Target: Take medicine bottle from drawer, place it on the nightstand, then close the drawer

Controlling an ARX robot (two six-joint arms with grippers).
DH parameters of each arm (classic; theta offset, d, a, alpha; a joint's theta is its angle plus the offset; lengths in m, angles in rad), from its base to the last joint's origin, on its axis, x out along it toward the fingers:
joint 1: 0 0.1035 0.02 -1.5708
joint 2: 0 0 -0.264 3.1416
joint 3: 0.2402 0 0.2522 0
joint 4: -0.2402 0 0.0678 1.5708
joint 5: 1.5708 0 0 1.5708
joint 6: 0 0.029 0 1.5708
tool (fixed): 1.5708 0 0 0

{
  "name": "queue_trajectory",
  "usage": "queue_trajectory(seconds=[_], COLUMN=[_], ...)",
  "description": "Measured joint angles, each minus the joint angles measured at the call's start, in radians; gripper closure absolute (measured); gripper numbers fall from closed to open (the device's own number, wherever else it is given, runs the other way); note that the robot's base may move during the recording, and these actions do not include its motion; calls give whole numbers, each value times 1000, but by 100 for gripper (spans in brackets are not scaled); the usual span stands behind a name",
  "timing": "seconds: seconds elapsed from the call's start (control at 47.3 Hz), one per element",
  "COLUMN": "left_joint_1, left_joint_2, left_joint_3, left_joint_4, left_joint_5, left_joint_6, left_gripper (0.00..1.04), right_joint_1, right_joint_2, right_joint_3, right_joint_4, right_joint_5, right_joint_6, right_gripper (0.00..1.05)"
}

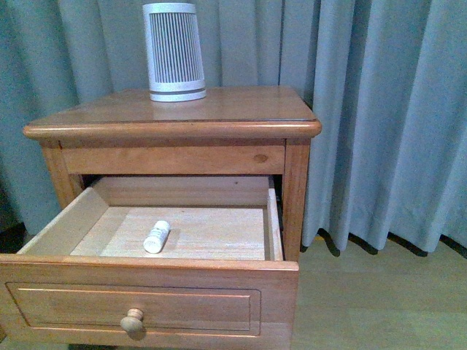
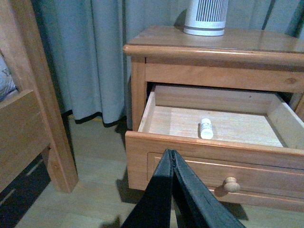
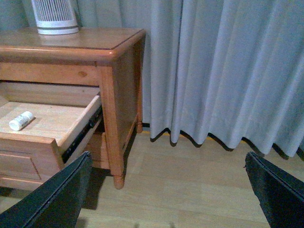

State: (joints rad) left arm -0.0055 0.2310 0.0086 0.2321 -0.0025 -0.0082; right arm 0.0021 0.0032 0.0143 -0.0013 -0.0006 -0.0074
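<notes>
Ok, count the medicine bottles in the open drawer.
1. The medicine bottle lies on its side on the drawer floor, left of centre. The strip just behind the drawer front is hidden.

No words, numbers or brand marks can be read in any view. The only print that shows is on the medicine bottle (image 1: pixel 156 237), which lies on its side in the open drawer (image 1: pixel 146 292). It is a faint greyish patch on the white body, too small and blurred to make out.
</notes>
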Motion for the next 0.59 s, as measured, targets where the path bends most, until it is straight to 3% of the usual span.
queue_trajectory(seconds=[0.232, 0.338, 0.591], left_joint_1=[0, 0, 0], left_joint_2=[-56, -194, -224], left_joint_3=[0, 0, 0], left_joint_4=[-56, -218, -229], left_joint_5=[0, 2, 2], left_joint_6=[0, 0, 0], left_gripper=[102, 102, 102], right_joint_1=[0, 0, 0], right_joint_2=[0, 0, 0], right_joint_3=[0, 0, 0], right_joint_4=[0, 0, 0], right_joint_5=[0, 0, 0], right_joint_6=[0, 0, 0], right_gripper=[7, 7, 7])
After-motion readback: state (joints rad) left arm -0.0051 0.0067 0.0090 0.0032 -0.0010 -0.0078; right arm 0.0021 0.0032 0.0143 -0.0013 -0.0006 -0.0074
